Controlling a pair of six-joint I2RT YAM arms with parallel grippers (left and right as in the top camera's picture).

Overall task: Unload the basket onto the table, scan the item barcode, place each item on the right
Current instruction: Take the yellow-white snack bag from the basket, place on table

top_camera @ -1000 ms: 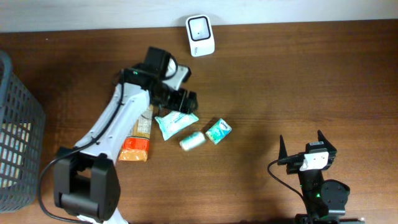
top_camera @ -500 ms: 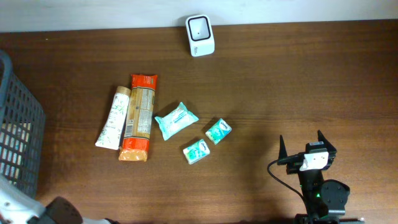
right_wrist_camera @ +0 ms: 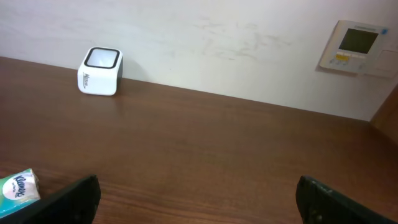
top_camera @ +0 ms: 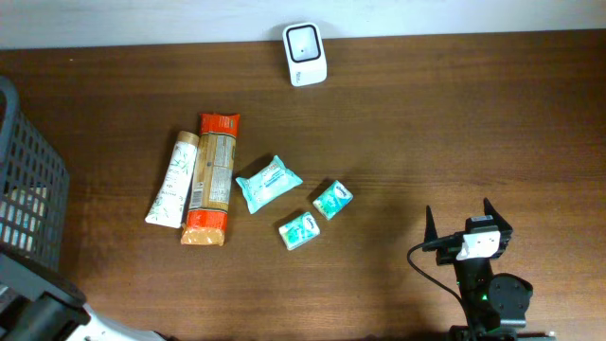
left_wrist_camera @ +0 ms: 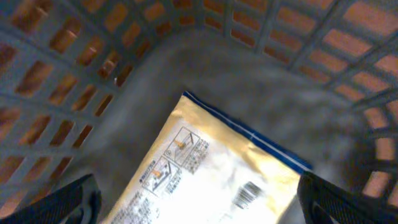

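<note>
In the left wrist view a cream packet [left_wrist_camera: 211, 168] with a blue edge lies flat on the floor of the grey basket [left_wrist_camera: 74, 62], its barcode [left_wrist_camera: 249, 194] facing up. My left gripper [left_wrist_camera: 199, 202] hangs open just above it, one fingertip at each lower corner of the view and nothing between them. Overhead, only part of the left arm [top_camera: 38, 311] shows, at the front left by the basket [top_camera: 28, 180]. The white scanner [top_camera: 305, 54] stands at the table's back edge. At the front right my right gripper [top_camera: 470, 223] rests open and empty, facing the scanner [right_wrist_camera: 99, 71].
On the table lie a white tube [top_camera: 172, 191], an orange cracker pack [top_camera: 211, 178], a teal wipes pack [top_camera: 268, 183] and two small teal tissue packs [top_camera: 332, 199] [top_camera: 298, 230]. A wall panel [right_wrist_camera: 356, 46] hangs behind the table.
The left arm has left the row of items in the middle and gone to the basket at the front left. One small tissue pack sits slightly nearer the front. The right arm has not moved.
</note>
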